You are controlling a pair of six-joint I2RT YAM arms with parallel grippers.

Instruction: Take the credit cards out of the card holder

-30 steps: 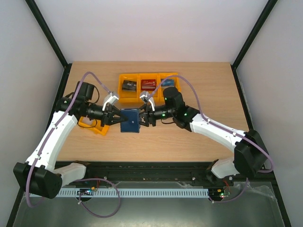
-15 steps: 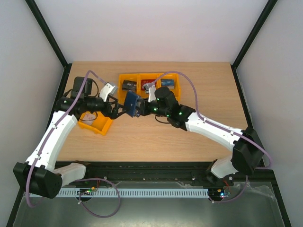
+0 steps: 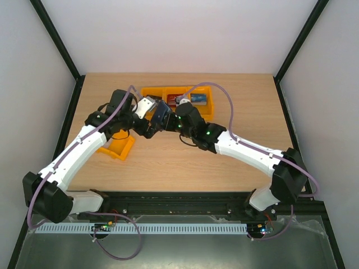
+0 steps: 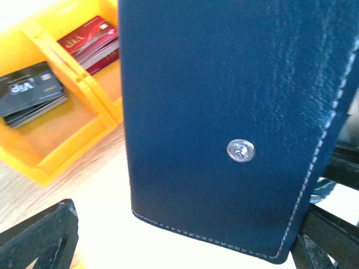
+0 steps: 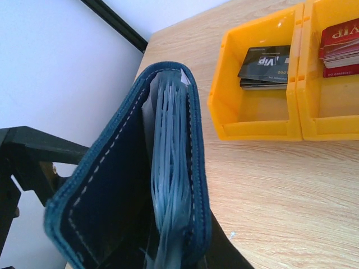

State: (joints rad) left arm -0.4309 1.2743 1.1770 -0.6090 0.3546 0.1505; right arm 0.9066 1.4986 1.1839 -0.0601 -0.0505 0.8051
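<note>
The right tool (image 3: 170, 119) is clamped on the holder (image 5: 129, 185) and carries it clear of the bench (image 3: 168, 168). The holder's open edge faces the wrist camera, so the pale sleeves (image 5: 171, 168) show edge-on between the navy covers. The left tool (image 3: 145, 126) sits just beside it, jaws wide. Its finger (image 4: 39, 235) stands apart from the cover, whose flat face and stud (image 4: 240, 151) fill that view.

A second ago both tools pinched the holder flat between them, nearer mid-bench. Since then the arms have swung it back and up on edge, close to the bins (image 3: 147, 91), and the left grip seems to have let go. That likely frees the left tool to take a new grip on the holder. No card can be made out in the sleeves. A black stack (image 5: 263, 64) and a red stack (image 5: 342, 45) lie in the bins.
</note>
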